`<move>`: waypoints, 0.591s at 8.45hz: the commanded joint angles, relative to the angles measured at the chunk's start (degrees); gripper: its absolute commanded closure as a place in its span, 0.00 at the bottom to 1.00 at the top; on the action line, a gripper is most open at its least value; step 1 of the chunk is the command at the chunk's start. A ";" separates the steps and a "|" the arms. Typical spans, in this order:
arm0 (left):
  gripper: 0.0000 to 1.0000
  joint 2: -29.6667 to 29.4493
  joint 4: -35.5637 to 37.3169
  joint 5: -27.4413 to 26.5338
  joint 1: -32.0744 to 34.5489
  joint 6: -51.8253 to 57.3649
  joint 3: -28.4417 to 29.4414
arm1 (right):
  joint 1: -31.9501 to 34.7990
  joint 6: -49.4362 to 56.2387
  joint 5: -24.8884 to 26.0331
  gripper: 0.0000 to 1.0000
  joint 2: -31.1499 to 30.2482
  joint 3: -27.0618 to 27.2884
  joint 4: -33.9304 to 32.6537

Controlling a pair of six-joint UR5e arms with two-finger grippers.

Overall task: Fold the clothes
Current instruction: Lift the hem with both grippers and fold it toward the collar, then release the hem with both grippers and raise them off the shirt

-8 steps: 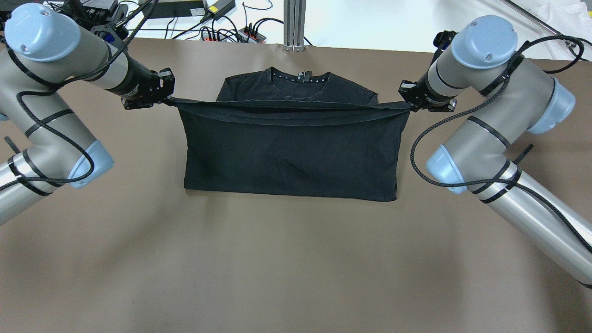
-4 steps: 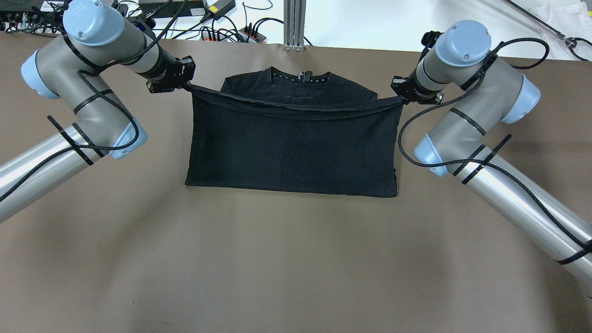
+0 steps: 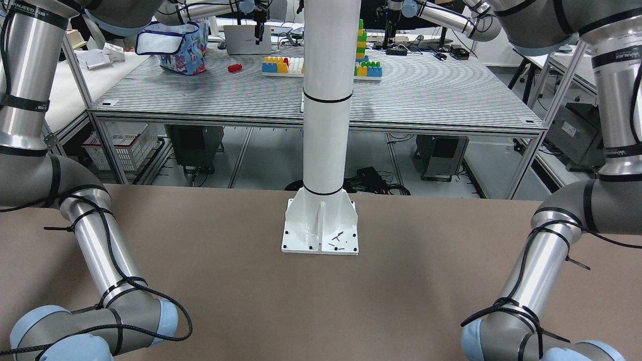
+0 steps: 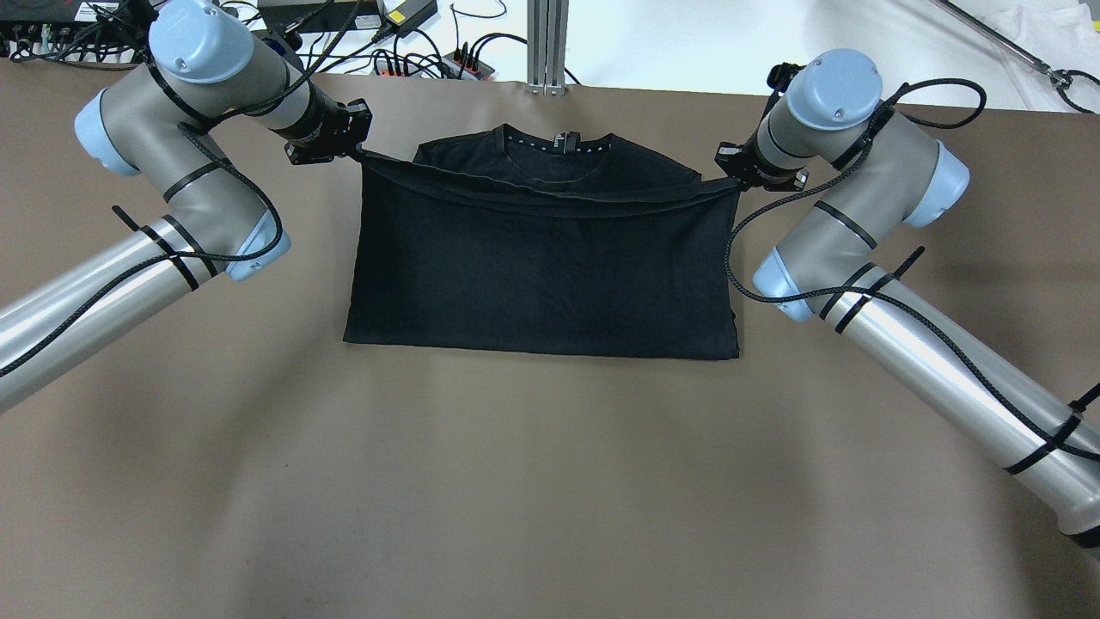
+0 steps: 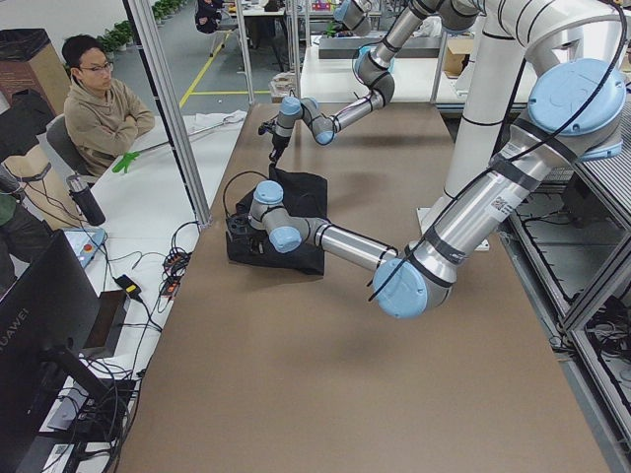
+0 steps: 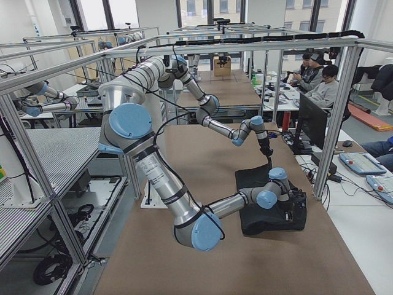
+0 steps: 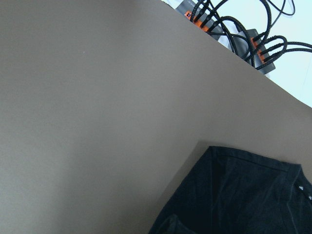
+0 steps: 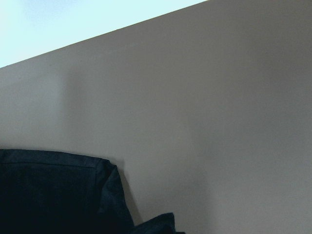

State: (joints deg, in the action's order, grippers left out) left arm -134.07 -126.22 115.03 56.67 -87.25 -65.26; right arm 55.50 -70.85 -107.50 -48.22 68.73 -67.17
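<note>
Toward the far edge of the worktop (image 4: 516, 481) lay the black shirt (image 4: 541, 275), its lower half doubled up over the chest, the collar showing beyond the raised hem. Each hem corner was pinched by a tool, the left tool (image 4: 355, 152) and the right tool (image 4: 733, 179) both closed on cloth. The edge sagged a little between them. Both arms reached forward, elbows bent outward and wrists turned inward, low over the shoulders — the left slightly farther on than the right.
</note>
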 commanded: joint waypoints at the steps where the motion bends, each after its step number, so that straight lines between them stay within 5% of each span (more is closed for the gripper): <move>1: 1.00 -0.67 -5.69 -1.21 0.02 -0.03 5.56 | -1.35 -0.17 3.07 0.97 1.20 -3.41 3.08; 3: 0.93 -0.75 -5.97 -1.30 0.02 -0.03 5.93 | -1.54 -0.60 3.96 0.81 1.82 -3.95 3.27; 5: 0.57 -0.84 -5.97 -1.21 0.98 -0.03 6.81 | -1.54 -2.78 3.96 0.45 4.18 -3.95 3.53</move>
State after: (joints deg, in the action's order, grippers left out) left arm -134.79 -132.03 113.81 57.04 -87.28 -59.28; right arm 54.02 -71.55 -103.77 -45.99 64.89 -63.88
